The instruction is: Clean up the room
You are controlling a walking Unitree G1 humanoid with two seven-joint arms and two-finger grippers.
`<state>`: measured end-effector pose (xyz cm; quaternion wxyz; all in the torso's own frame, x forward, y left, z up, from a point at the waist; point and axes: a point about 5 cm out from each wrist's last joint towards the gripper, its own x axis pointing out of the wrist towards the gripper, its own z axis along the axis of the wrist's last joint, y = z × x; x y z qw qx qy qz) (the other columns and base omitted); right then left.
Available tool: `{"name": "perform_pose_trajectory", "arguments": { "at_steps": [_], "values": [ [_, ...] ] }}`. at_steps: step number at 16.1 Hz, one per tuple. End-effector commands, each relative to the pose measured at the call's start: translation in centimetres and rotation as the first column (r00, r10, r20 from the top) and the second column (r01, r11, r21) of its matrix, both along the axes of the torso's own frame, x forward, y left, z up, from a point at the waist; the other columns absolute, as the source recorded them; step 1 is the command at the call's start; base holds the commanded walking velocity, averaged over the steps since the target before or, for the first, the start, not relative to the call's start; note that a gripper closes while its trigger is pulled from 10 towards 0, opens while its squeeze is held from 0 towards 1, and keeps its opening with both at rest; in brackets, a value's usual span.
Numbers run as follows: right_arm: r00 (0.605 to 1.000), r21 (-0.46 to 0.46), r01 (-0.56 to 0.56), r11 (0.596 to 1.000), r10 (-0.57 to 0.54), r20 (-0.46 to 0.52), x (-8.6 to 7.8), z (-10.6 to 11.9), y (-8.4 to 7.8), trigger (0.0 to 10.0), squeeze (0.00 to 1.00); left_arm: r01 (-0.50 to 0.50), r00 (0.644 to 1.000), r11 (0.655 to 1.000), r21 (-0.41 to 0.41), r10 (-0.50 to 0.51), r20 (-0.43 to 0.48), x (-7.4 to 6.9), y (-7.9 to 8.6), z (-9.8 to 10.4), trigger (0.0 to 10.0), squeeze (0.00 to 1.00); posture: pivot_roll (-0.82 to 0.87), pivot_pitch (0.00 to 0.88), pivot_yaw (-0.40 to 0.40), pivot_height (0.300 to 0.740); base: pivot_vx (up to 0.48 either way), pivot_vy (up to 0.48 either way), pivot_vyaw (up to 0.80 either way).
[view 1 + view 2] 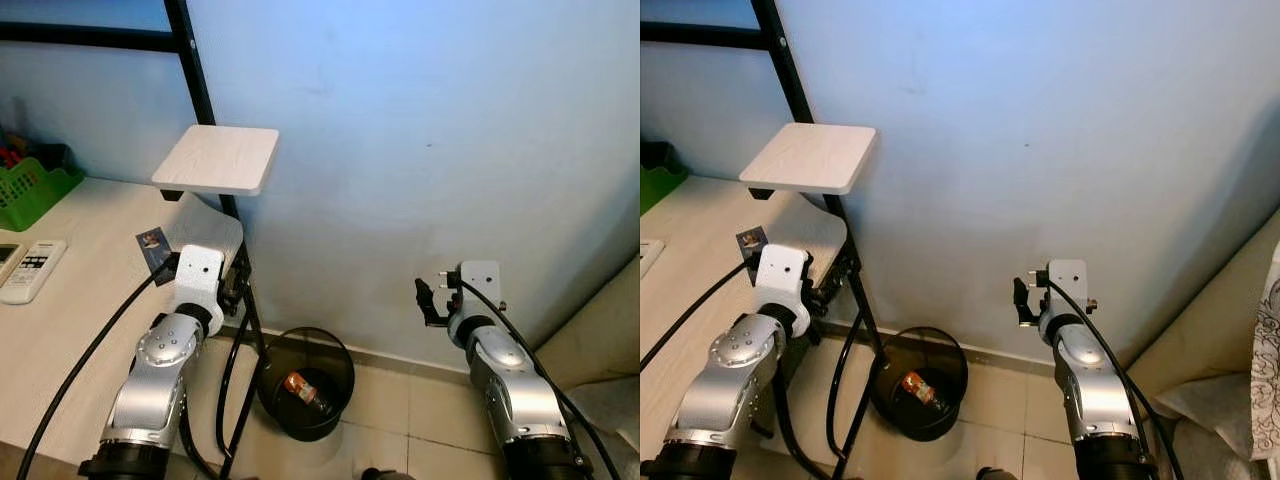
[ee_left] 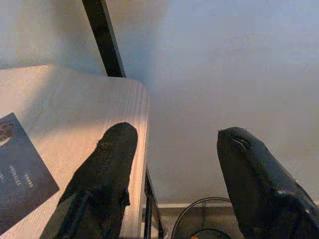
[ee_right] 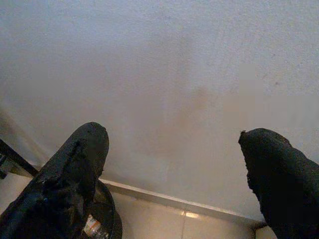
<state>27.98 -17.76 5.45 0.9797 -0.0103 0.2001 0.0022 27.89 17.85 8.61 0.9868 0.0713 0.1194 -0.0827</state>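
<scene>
Left eye view: the left gripper hovers above the rounded corner of the worktop, its two black fingers spread wide with nothing between them. A small dark card lies flat on the worktop just beside this gripper. The right gripper is raised toward the pale blue wall, fingers likewise wide apart and holding nothing. A black wire waste bin stands on the tiled floor between the two arms, beside the black frame leg. Inside the bin lies a piece of litter with an orange label (exact type cannot be determined). A white remote control and a green basket rest on the worktop's far left.
</scene>
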Motion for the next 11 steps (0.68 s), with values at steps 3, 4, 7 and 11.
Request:
{"name": "perform_pose_trajectory", "arguments": {
  "at_steps": [3, 4, 7, 11],
  "values": [
    [1.000, -0.003, 0.011, 1.000, -0.011, -0.007, -0.19, -0.30, -0.55, 10.0, 0.00, 0.025, 1.000, 0.999, -0.022, -0.024, 0.013, -0.34, -0.75, -0.36, 10.0, 0.00, 0.00, 0.000, 0.036, 0.740, 0.000, 0.000, -0.62],
    [1.000, -0.003, 0.003, 1.000, -0.003, -0.003, -0.09, -0.24, -0.51, 10.0, 0.00, 0.035, 0.999, 0.999, -0.002, -0.035, 0.015, -0.31, -0.92, -0.48, 10.0, 0.00, 0.00, 0.000, 0.040, 0.740, 0.000, 0.000, -0.64],
    [1.000, 0.001, -0.004, 1.000, 0.004, -0.003, 0.01, -0.27, -0.51, 10.0, 0.00, 0.027, 1.000, 0.999, 0.023, -0.028, 0.013, -0.15, -0.47, -0.45, 10.0, 0.00, 0.00, 0.000, 0.046, 0.740, 0.000, 0.000, -0.65],
    [1.000, 0.002, -0.010, 1.000, 0.010, 0.000, 0.06, -0.26, -0.45, 10.0, 0.00, 0.006, 1.000, 1.000, 0.010, -0.006, 0.011, -0.11, -0.11, -0.58, 10.0, 0.00, 0.01, 0.000, 0.043, 0.740, 0.000, 0.000, -0.67]
  ]
}}
